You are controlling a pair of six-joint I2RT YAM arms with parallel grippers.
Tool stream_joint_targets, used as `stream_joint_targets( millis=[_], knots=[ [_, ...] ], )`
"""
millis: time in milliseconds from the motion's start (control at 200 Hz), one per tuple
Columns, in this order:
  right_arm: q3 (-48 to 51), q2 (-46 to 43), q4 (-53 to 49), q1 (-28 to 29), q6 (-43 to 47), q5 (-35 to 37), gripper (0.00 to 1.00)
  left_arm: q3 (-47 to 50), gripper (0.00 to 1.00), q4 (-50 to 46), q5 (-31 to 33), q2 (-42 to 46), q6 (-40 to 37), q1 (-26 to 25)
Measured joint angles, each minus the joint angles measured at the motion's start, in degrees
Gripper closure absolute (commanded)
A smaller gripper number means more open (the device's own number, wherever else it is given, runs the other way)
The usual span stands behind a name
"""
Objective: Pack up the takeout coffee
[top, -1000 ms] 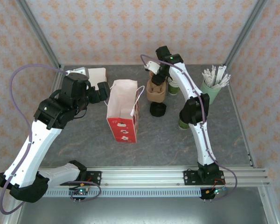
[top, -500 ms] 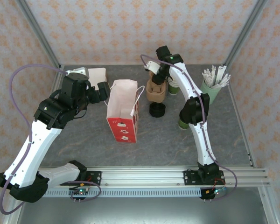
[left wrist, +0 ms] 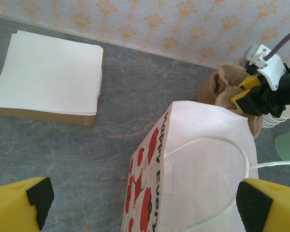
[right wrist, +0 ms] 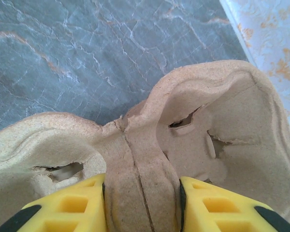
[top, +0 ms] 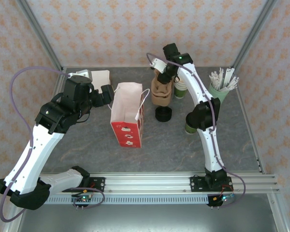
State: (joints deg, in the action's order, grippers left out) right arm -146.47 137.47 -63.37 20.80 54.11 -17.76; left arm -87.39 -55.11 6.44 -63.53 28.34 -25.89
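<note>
The takeout coffee, a dark green cup, stands right of centre, its top hidden under my right arm's elbow. My right gripper is shut on the middle ridge of a brown cardboard cup carrier at the back of the table. The carrier and the right gripper also show past the bag in the left wrist view. A white paper bag with red prints stands upright in the middle. My left gripper is open, held in the air to the left of the bag without touching it.
A black round lid-like piece sits just in front of the carrier. Stacked lidless green cups stand behind it. A pale green holder of white sticks is at the back right. A napkin stack lies at the back left.
The right gripper closed on the carrier's ridge and drew it slightly upward. The left arm and the bag have not moved.
</note>
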Motion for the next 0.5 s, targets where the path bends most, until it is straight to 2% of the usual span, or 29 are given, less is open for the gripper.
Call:
stream_joint_targets(
  millis=[360, 500],
  knots=[
    [0.02, -2.71, 0.00, 0.00, -0.04, -1.64, 0.65, -0.35, 0.00, -0.31, -0.04, 0.00, 0.39, 0.17],
    [0.81, -7.48, 0.02, 0.00, -0.37, -2.08, 0.65, -1.31, 0.00, -0.70, -2.75, 0.13, 2.10, 2.78]
  ],
)
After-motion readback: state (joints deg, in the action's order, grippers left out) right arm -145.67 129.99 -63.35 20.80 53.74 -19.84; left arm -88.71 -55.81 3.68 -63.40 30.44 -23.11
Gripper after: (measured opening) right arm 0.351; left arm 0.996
